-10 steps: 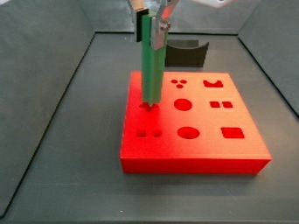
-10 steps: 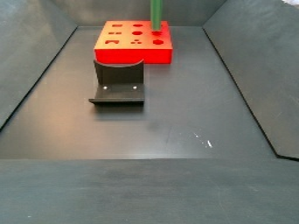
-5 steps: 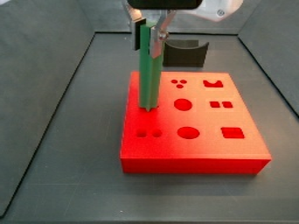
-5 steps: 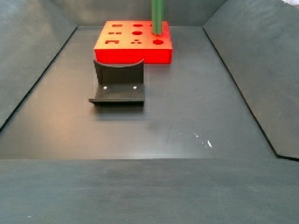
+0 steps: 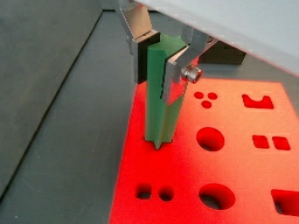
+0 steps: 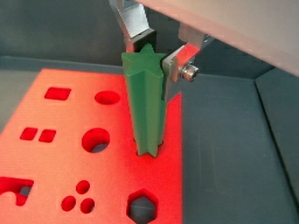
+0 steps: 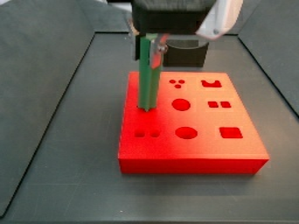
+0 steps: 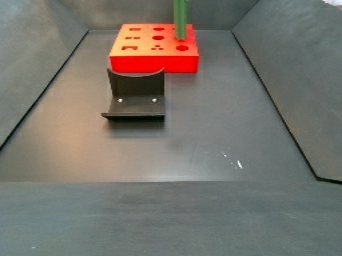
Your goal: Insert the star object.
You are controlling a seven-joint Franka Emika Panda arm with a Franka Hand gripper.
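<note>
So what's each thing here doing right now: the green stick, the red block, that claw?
Tool: above the block, shut on the star.
Star: upright, lower end in a hole of the block.
Block: flat on the floor, other holes empty.
Fixture: on the floor beside the block, holding nothing.

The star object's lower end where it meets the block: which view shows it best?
A wrist view: the star object, in the gripper, meets the red block close up. Side views show it smaller, one only as a distant strip.

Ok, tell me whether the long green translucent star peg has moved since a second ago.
Yes. In a side view the green star peg, held by the gripper, has sunk lower against the red block, its tip entering the hole.
</note>
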